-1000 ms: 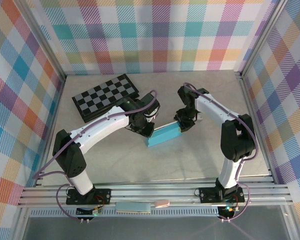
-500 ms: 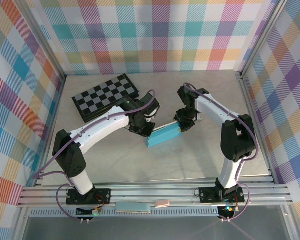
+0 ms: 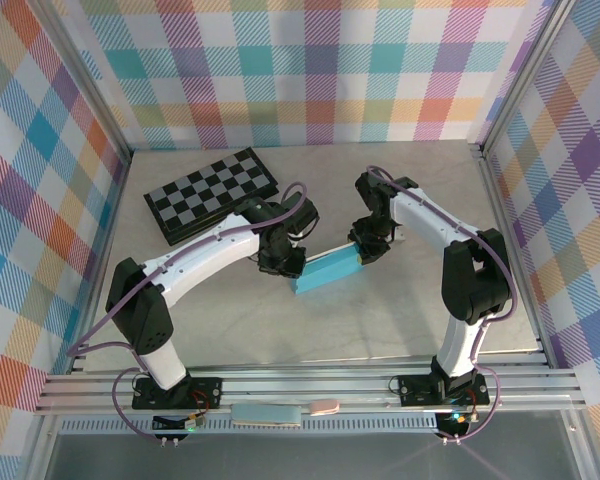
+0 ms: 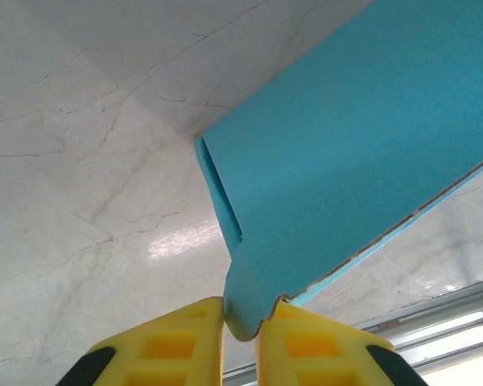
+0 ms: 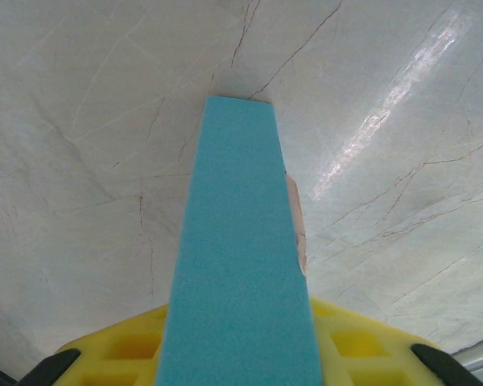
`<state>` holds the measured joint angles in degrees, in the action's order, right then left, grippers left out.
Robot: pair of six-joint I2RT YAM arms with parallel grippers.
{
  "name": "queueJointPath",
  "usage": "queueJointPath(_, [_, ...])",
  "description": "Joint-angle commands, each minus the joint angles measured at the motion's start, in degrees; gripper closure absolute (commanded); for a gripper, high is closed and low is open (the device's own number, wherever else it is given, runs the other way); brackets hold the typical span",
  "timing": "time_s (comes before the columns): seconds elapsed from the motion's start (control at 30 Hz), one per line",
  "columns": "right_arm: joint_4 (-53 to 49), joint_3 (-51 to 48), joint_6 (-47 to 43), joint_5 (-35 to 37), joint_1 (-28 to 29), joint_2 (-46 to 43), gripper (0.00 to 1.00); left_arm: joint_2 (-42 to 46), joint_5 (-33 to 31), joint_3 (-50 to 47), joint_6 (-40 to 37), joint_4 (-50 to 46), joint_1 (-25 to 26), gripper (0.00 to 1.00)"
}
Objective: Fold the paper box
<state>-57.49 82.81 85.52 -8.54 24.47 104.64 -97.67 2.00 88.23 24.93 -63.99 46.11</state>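
Top external — paper box (image 3: 328, 272) over pale marbled table (image 3: 380, 325), plaid walls (image 3: 310, 70)

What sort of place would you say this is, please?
Probably a purpose-built robot test cell: plaid-printed walls box in a marble-look table, and the left arm and right arm are bolted to an aluminium rail, working on a paper box.
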Motion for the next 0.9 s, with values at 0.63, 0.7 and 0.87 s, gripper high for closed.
queueJointPath(0.63, [-0.3,-1.8,1.3,0.6,0.4,-0.4,0.70,1.9,-3.4,2.3,0.3,-1.4,0.4,0.80])
queueJointPath(0.7, [-0.3,-1.9,1.3,0.6,0.4,-0.4,0.70,2.0,-3.2,2.6,0.2,-1.2,0.5,0.81])
queueJointPath(0.87, [-0.3,-1.9,1.4,0.5,0.4,-0.5,0.70,2.6,-2.8,2.6,-0.7,-0.1,0.4,0.83])
